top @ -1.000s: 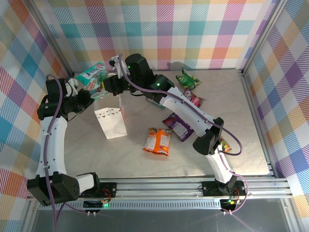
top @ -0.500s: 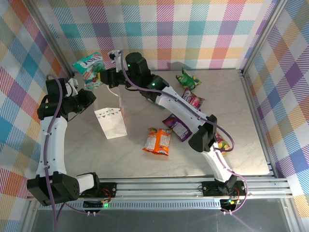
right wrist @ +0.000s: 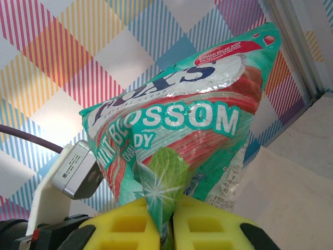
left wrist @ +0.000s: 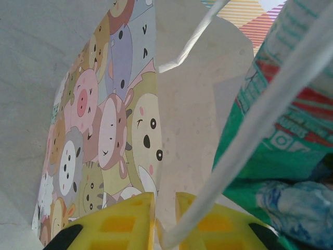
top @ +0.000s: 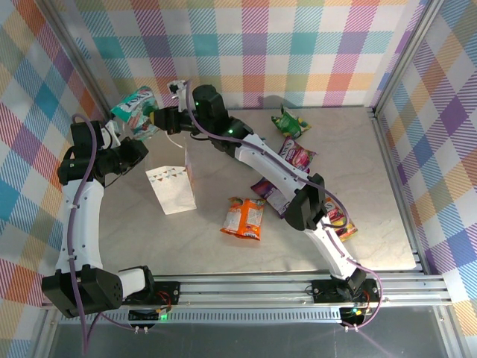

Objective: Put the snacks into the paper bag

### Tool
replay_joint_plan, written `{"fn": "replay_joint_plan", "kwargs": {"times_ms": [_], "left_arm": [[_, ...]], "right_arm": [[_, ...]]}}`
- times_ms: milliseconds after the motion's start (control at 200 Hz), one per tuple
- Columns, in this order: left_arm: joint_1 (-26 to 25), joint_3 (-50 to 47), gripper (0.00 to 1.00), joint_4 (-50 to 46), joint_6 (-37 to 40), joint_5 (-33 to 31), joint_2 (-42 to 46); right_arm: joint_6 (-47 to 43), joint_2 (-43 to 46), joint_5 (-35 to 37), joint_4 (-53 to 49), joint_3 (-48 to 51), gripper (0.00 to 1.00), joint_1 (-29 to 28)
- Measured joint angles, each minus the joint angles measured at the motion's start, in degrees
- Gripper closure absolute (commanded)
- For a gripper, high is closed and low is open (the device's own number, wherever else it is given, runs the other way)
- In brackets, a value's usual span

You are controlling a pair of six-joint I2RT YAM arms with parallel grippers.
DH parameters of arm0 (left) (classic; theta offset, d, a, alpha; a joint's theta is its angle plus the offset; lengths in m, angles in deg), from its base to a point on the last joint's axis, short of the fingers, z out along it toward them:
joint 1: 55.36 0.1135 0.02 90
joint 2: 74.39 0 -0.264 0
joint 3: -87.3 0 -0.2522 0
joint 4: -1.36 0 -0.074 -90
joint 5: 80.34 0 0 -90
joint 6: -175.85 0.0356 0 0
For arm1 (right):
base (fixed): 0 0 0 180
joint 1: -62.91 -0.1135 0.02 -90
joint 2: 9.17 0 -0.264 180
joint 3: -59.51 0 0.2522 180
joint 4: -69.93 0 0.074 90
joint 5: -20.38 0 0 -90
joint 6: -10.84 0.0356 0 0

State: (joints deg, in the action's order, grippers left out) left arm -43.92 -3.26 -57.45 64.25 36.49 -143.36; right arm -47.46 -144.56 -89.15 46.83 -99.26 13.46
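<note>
- Right jaws clamp the teal foil snack packet [right wrist: 177, 130] by its edge, raised beside the white animal-print paper bag [top: 173, 188] for release.
- Left jaws pinch the bag's rim, steadying its mouth.

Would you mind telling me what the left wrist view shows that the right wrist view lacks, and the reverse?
Left wrist view: the left claw pinches the edge of the paper bag, and the bag's cartoon-animal print and white cord handle are plain to see.
Right wrist view: the right claw grips the bottom edge of the teal packet, with its FOX'S lettering readable against the checked wall.
Shared: the teal packet, which in the left wrist view sits at the right, past the cord.
</note>
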Motion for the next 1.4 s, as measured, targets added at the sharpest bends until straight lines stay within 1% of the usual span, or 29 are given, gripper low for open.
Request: {"fn": "replay_joint_plan", "kwargs": {"times_ms": [95,285,475,600,875,1400], "left_arm": [[0.0,0.0,0.83,-0.04,0.0,-0.5,0.0],[0.0,0.0,0.83,-1.18,0.0,-1.49,-0.2],[0.0,0.0,0.84,-1.31,0.0,-2.34,-0.44],[0.0,0.0,0.84,-1.36,0.0,-3.19,-0.85],[0.0,0.02,0.84,-1.36,-0.02,-4.2,-0.94],[0.0,0.28,0.84,-1.33,-0.26,-4.39,-0.96]], "right_arm": [[-1.25,0.0,0.9,-2.19,-0.22,0.89,-0.02],[-4.7,0.11,5.05,-8.92,-0.17,0.94,-0.02],[-7.26,0.83,9.49,-14.84,-0.17,0.95,-0.07],[-8.22,2.64,10.99,-17.03,-0.07,0.94,-0.04],[-8.92,7.23,12.0,-18.58,0.76,0.94,-0.11],[-11.89,7.19,11.72,-26.8,1.95,0.93,-0.5]]}}
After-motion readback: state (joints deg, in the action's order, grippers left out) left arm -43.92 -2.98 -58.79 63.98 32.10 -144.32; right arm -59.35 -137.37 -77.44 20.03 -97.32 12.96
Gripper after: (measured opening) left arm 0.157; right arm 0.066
